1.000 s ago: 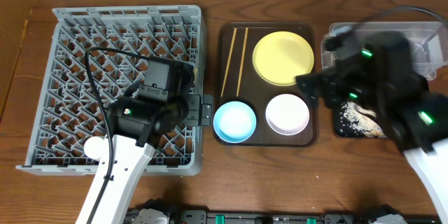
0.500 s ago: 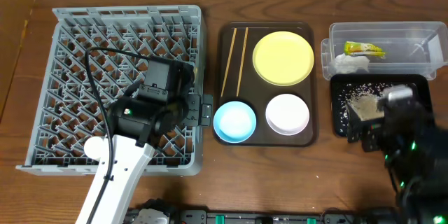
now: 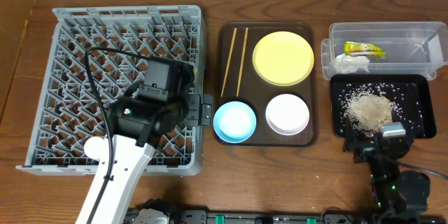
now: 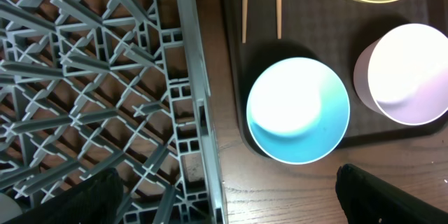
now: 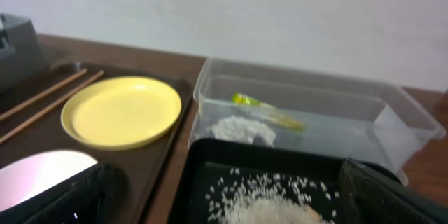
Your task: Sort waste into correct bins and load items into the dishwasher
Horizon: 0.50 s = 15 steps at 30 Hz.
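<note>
Rice scraps (image 3: 369, 109) heaped in black tray (image 3: 417, 89); wrapper (image 3: 363, 49) and tissue (image 3: 348, 62) in clear tub (image 3: 402, 28) (just behind it). Plate (image 3: 283, 57), blue bowl (image 3: 234, 121), white bowl (image 3: 287, 113) and chopsticks (image 3: 233, 61) on brown serving tray (image 3: 252, 95) beside dish rack (image 3: 84, 56). Right gripper (image 3: 371, 140) spread at black tray's near edge; left gripper (image 3: 205, 110) spread over rack's right wall.

**Your arms: white links, black wrists and grippers**

Your left arm (image 3: 115, 175) has a long, smooth white link that ends in a blocky black wrist housing (image 3: 157, 91). A thin black cable (image 3: 95, 91) loops out from that housing, and a small green light (image 3: 127, 111) glows on the black body. The left gripper (image 3: 205, 110) is black and squared off. In your left wrist view the left fingers (image 4: 91, 196) read as matte black wedges. Your right arm (image 3: 392, 175) has a white link too, behind a black wrist with a grey block (image 3: 393, 131) at its head and green lamps on its body. The right fingers (image 5: 63, 199) are black as well, and blurred.
</note>
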{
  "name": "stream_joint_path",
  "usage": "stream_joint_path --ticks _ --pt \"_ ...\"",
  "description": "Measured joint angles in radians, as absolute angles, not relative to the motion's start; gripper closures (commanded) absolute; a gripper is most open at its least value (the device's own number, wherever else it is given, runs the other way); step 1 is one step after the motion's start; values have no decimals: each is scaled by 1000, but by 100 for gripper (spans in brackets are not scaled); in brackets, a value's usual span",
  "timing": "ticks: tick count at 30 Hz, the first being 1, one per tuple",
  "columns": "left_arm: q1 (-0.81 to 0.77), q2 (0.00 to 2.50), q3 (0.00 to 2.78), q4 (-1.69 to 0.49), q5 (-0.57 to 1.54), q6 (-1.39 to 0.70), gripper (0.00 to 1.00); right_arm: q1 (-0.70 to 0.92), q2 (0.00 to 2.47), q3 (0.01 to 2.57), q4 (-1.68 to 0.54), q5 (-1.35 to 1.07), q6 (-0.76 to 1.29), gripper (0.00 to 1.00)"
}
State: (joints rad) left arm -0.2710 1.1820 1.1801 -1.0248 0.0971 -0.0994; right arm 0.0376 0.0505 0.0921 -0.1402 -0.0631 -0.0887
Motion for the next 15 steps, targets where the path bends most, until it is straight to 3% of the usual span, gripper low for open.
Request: stream_joint_path --ticks 15 --pt "-271 1182 1180 -1024 97 -99 2 38 13 10 -70 -63 -89 1"
